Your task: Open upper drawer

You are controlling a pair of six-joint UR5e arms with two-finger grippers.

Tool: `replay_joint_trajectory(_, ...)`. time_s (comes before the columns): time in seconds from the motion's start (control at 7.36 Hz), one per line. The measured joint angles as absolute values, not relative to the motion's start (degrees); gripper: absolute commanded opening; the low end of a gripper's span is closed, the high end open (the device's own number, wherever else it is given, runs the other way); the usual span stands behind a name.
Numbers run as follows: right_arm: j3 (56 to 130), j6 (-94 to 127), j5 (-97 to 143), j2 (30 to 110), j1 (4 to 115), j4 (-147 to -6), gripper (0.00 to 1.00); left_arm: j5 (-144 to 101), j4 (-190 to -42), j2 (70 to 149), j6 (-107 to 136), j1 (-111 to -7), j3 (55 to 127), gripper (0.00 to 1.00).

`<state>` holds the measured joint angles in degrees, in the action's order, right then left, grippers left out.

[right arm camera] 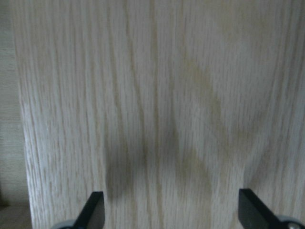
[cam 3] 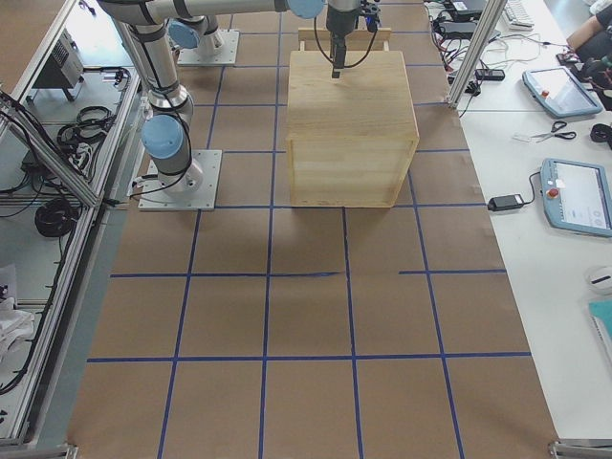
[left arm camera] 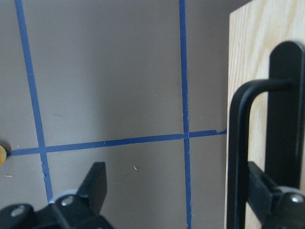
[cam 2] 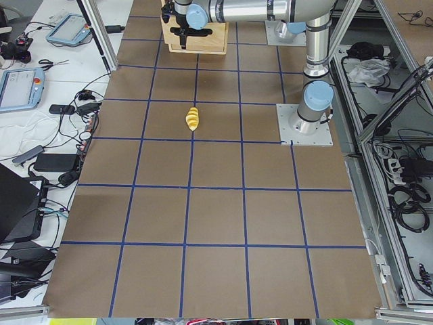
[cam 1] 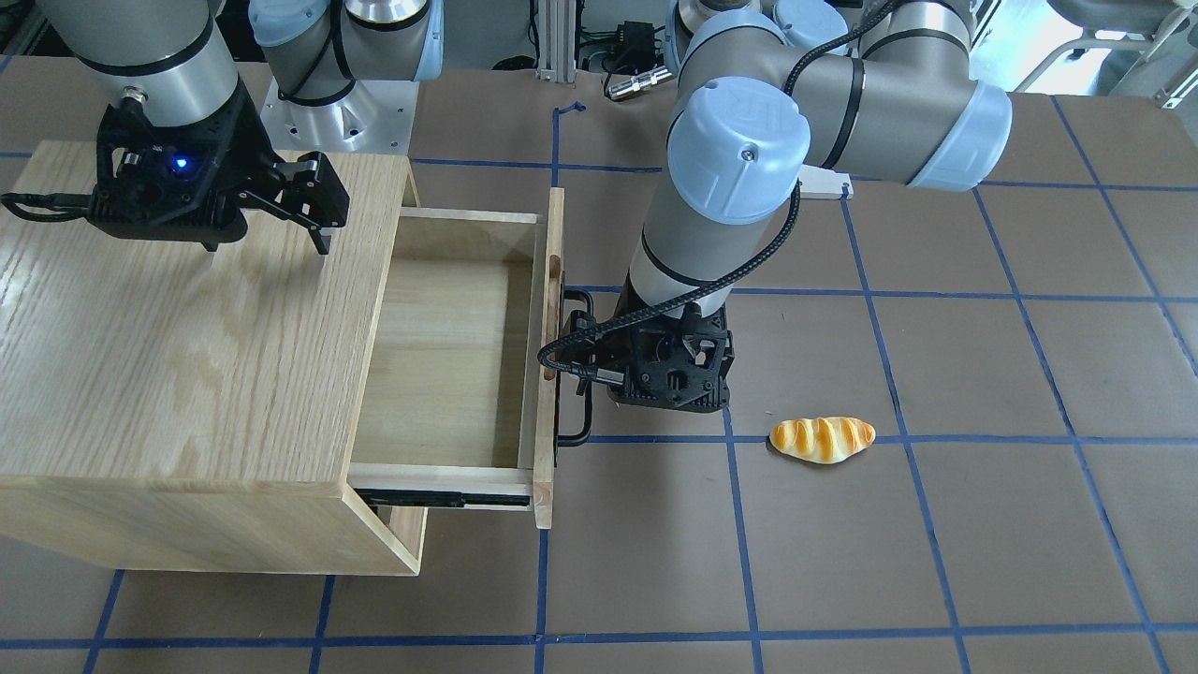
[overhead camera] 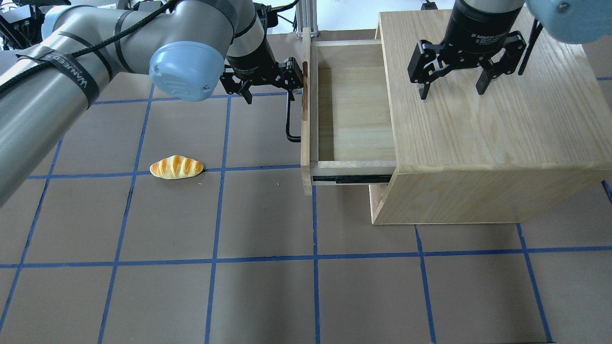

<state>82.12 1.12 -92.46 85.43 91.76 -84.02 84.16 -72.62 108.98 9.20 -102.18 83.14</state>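
The upper drawer [overhead camera: 351, 110] stands pulled far out of the oak cabinet [overhead camera: 478, 134], and its inside is empty. Its front panel [cam 1: 547, 328] carries the black bar handle [overhead camera: 289, 119] and an oblong cutout. My left gripper [overhead camera: 267, 88] is open at the handle. In the left wrist view one finger [left arm camera: 262, 186] sits between the handle bar [left arm camera: 234, 143] and the panel, and the other finger is out over the table. My right gripper [overhead camera: 453, 86] is open and empty just above the cabinet top [right arm camera: 157, 95].
A bread roll [overhead camera: 176, 167] lies on the brown mat to the left of the drawer in the overhead view, and also shows in the front view [cam 1: 822, 439]. Blue tape lines grid the table. The cabinet [cam 3: 349, 115] stands at the far side.
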Motion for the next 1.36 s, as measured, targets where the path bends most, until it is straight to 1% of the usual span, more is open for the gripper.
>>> replay_joint_trajectory(0.54, 82.1, 1.1, -92.5, 85.4, 91.8, -84.0, 1.0, 86.0, -74.3, 108.6, 8.4, -101.4, 83.1, 1.0)
replay_joint_trajectory(0.95, 82.1, 1.1, -92.5, 85.4, 91.8, -84.0, 1.0, 86.1, -76.7, 108.3, 8.4, -101.3, 81.6, 1.0)
replay_joint_trajectory(1.36, 82.1, 1.1, -92.5, 85.4, 91.8, -84.0, 1.0, 86.3, -82.5, 105.6, 8.4, -101.3, 80.1, 1.0)
